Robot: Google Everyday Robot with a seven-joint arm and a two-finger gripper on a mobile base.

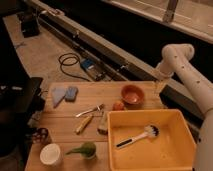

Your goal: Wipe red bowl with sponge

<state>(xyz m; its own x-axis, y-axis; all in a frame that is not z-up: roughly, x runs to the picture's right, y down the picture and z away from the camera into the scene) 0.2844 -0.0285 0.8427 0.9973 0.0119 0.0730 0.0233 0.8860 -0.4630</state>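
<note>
Camera view: light-blue cloth [58, 95] and, just beside it, the blue sponge [71, 93] lie far left of the pincer [161, 85], which hangs at the far right edge of the bench [60, 127]. The red bowl [132, 94] stands near its left. Pincer spread or pressed together: I cannot tell. Reaching across, the arm [176, 55] could knock the bowl, or pinch the cloth too.

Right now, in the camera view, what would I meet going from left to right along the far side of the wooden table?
light-blue cloth → sponge → small orange ball → red bowl → gripper, hanging to the right of the bowl and apart from it.
</note>
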